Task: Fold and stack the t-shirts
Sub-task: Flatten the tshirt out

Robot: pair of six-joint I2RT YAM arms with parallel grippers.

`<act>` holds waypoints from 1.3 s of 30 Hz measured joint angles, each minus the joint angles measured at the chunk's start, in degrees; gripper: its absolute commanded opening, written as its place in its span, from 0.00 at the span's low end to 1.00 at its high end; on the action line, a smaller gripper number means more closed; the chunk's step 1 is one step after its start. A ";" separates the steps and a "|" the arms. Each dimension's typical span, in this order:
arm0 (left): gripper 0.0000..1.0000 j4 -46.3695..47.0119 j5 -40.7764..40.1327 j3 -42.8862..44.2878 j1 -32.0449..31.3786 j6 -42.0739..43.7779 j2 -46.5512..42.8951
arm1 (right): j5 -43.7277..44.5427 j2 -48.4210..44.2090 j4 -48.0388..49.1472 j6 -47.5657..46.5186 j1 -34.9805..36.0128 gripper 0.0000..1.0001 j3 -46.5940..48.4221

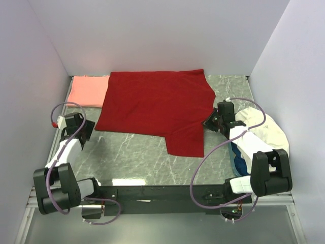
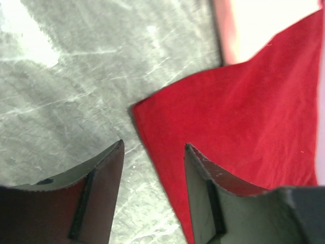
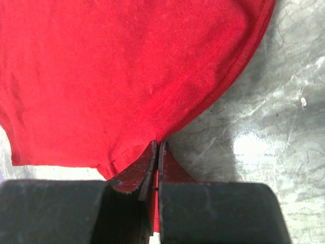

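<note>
we find the deep red t-shirt [image 1: 155, 104] spread flat on the bench [image 1: 137, 157], centre to rear, w/ one sleeve reaching toward the near edge. salmon-pink t-shirt [image 1: 89, 91] lies at rear left as a small flat rectangle, touching the deep red t-shirt's left edge. left gripper [image 2: 154, 147]: released, jaws apart, nothing btwn them, just beside the deep red t-shirt's near-left corner. right gripper [image 3: 157, 145]: clenched on the deep red t-shirt's right-hand edge, cloth pinched btwn the jaws.
</note>
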 measured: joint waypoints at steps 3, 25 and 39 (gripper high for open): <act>0.55 0.13 -1.07 0.04 -1.09 -0.74 2.84 | -0.02 0.02 0.04 -0.07 0.00 0.00 -0.13; 0.42 1.51 -8.02 6.58 -4.52 -2.71 18.60 | -1.05 0.59 1.14 -0.48 -0.33 0.00 -0.15; 0.16 1.79 -9.38 9.79 -5.79 -3.02 23.06 | -1.49 1.20 1.84 -0.48 -0.74 0.00 -0.15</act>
